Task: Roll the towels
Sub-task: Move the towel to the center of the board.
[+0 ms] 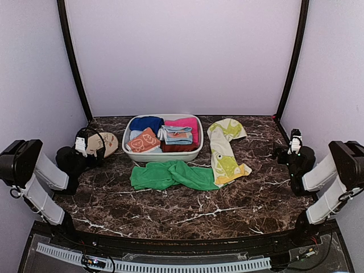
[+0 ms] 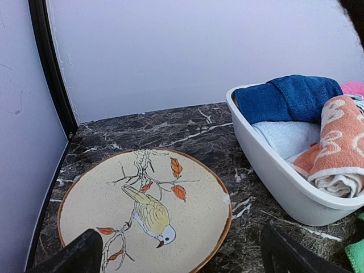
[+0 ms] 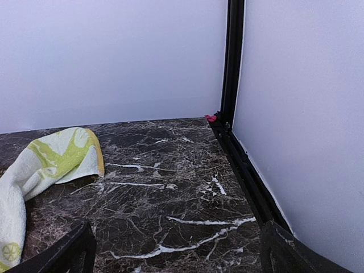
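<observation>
A plain green towel (image 1: 172, 174) lies crumpled on the marble table in front of the white basin. To its right a cream towel with yellow-green shapes (image 1: 224, 149) stretches from back to front; its far end (image 3: 51, 162) shows at the left of the right wrist view. A green corner (image 2: 355, 252) peeks in at the left wrist view's lower right. My left gripper (image 1: 86, 149) hangs open at the far left, above a bird plate, nothing between its fingers. My right gripper (image 1: 294, 148) stands open at the far right over bare marble (image 3: 182, 216), apart from both towels.
A white basin (image 1: 164, 156) at the back centre holds folded blue, pink and orange patterned cloths (image 2: 341, 142). A cream plate with a painted bird (image 2: 145, 213) lies at the left, near the basin. Black frame posts and pale walls close in the sides and back.
</observation>
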Motion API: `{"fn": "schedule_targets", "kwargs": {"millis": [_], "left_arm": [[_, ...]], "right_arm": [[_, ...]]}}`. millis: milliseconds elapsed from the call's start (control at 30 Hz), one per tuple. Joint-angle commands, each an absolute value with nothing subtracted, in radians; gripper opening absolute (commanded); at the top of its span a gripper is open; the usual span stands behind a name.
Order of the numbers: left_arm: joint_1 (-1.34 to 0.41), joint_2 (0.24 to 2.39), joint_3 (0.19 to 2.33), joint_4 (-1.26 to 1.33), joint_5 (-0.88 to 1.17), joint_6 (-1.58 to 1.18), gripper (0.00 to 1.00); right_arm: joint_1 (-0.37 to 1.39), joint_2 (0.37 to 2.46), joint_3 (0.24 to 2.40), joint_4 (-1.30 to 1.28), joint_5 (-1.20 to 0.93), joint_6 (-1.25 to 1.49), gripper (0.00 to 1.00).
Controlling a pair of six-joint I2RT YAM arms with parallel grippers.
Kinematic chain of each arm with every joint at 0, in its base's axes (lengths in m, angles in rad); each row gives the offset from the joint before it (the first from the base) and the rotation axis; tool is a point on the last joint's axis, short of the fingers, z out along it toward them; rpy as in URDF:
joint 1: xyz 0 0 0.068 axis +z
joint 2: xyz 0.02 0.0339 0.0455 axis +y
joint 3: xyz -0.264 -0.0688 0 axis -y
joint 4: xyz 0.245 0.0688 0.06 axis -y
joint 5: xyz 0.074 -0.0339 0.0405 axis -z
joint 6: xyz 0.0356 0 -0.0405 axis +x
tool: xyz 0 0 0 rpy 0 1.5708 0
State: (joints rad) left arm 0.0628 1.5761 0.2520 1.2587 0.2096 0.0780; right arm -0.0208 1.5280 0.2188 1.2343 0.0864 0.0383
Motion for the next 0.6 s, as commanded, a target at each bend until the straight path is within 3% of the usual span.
{"fn": "schedule_targets", "kwargs": {"millis": [0,200,367,567], "left_arm": [[0.062,1.570,0.257,1.286,0.219,0.086,0.99],[0.063,1.570,0.258,1.286,0.219,0.086,0.99],[0.065,1.555,0.262,1.260,0.220,0.080,0.99],[0.069,1.422,0.590,0.529,0.350,0.184,0.99]], "right_arm": [[-0.026,1.534,0.234,1.270,0.116,0.052,1.00],[-0.024,1.505,0.249,1.226,0.174,0.076,1.00],[-0.024,1.380,0.463,0.727,0.256,0.124,1.00],[-0.028,1.369,0.670,0.426,0.244,0.469,1.00]]}}
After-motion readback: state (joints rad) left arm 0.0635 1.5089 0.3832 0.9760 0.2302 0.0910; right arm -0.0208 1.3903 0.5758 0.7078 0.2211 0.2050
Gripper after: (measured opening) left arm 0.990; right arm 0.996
